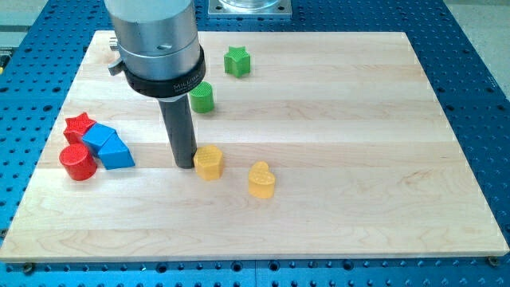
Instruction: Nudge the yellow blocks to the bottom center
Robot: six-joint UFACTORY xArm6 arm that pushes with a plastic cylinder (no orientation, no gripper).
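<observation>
Pushing stage: my tip (185,164), a bare rod with nothing to grip, seemingly touches yellow block (209,163); next, shove it toward yellow heart (261,179)

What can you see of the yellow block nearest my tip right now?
The yellow block is a small, matte, plastic-looking piece with a flat top and faceted sides, possibly hexagonal, sitting upright on the wooden board left of centre. My tip stands right against its left side, seemingly touching. A second yellow block, heart-shaped, lies apart, toward the view's lower right. Nothing else touches it.
</observation>
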